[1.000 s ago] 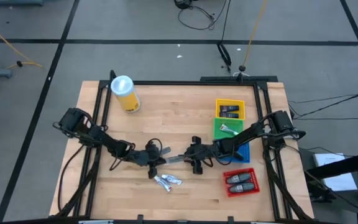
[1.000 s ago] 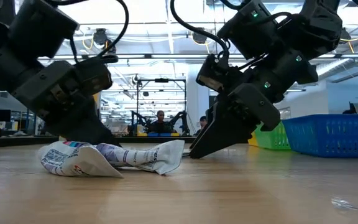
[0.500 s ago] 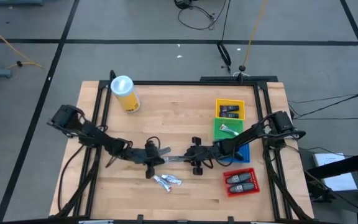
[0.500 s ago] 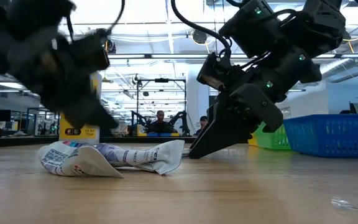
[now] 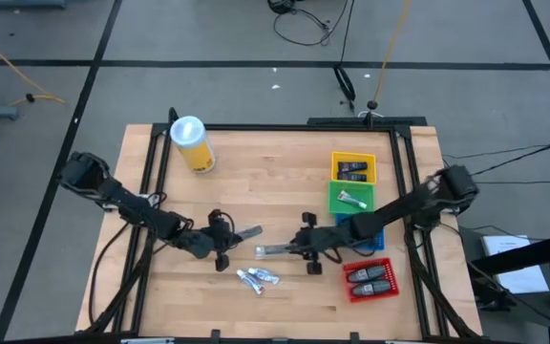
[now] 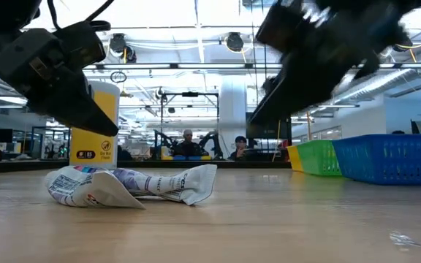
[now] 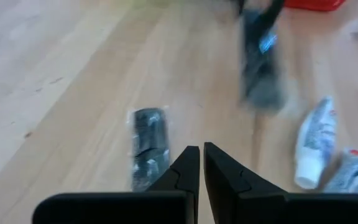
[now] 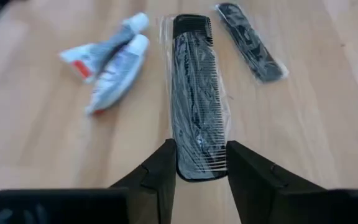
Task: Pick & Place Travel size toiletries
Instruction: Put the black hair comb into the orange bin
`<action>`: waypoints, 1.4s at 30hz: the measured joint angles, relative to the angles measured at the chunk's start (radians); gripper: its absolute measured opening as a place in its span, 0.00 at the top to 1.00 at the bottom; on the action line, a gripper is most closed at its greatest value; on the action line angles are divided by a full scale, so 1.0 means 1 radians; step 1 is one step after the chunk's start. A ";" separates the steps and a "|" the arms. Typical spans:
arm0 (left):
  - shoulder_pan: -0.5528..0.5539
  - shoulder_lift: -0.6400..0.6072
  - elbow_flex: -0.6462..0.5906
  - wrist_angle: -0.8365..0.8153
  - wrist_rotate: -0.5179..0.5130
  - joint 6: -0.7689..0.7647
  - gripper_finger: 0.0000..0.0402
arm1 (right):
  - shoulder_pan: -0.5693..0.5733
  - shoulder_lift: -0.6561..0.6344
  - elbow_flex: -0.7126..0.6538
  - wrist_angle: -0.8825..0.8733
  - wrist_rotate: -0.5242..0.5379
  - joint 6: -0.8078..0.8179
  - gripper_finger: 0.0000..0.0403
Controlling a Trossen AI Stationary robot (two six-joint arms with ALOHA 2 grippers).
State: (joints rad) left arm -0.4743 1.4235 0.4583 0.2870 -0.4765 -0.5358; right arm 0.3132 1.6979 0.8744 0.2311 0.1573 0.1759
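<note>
Above the table [image 5: 275,167], right tool [image 8: 199,163] pinching a wrapped black comb [image 8: 196,121]. Left tool [image 7: 200,163] closed, empty, beside another comb [image 7: 148,146]. Two small tubes [image 5: 256,278] nearby.

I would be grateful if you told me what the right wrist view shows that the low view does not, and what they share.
Only the right wrist view shows the right gripper with its fingers on either side of a wrapped black comb, and a second wrapped comb lying apart from it.

Only the low view shows the yellow canister, the green tray, the blue tray and the room behind the table.

Both show the two small tubes lying together on the wooden table.
</note>
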 joint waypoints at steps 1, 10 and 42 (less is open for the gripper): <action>-0.003 0.000 0.000 -0.009 -0.013 -0.007 0.95 | 0.013 -0.041 -0.001 -0.048 0.005 0.013 0.72; -0.009 0.004 0.001 -0.024 -0.022 -0.018 0.95 | 0.143 -0.516 0.002 -0.724 0.079 0.375 0.72; -0.009 0.004 0.001 -0.021 -0.033 -0.016 0.95 | 0.253 -0.712 -0.109 -1.297 0.050 1.016 0.60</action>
State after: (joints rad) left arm -0.4831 1.4277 0.4591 0.2661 -0.5091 -0.5519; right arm 0.5661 0.9859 0.7650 -1.0660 0.2073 1.1923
